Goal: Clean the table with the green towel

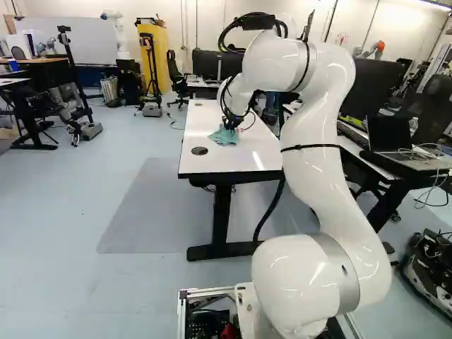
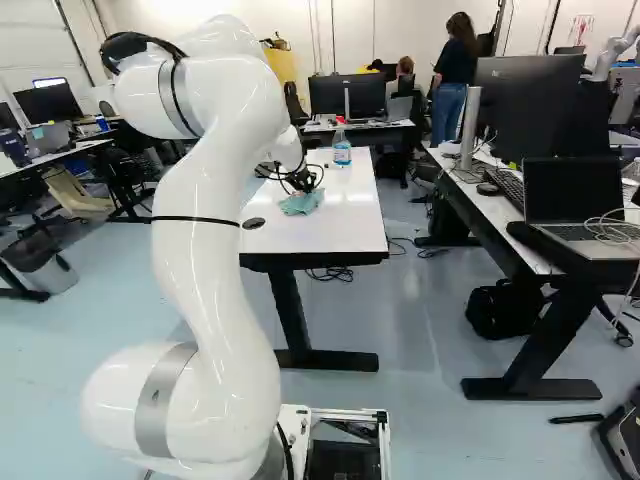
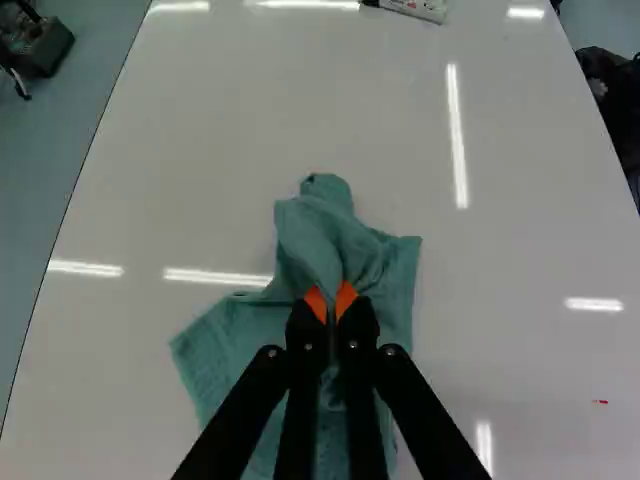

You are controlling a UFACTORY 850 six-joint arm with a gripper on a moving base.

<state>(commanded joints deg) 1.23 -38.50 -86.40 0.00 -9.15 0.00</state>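
My gripper [image 1: 230, 124] is low over the white table [image 1: 236, 159], at the teal-green towel [image 1: 224, 137]. In the wrist view the gripper [image 3: 331, 304] is shut on a bunched fold of the towel [image 3: 330, 240], pinched between its orange pads. The rest of the cloth lies crumpled on the tabletop, spread around and under the fingers. A small red mark [image 3: 600, 402] shows on the table to one side of the towel.
A spray bottle [image 2: 342, 147] stands on the table beyond the towel. A marker [image 3: 410, 9] lies far ahead of the gripper. A desk with a laptop [image 2: 573, 205] is to the right; a round black grommet [image 1: 200, 150] sits nearer the base.
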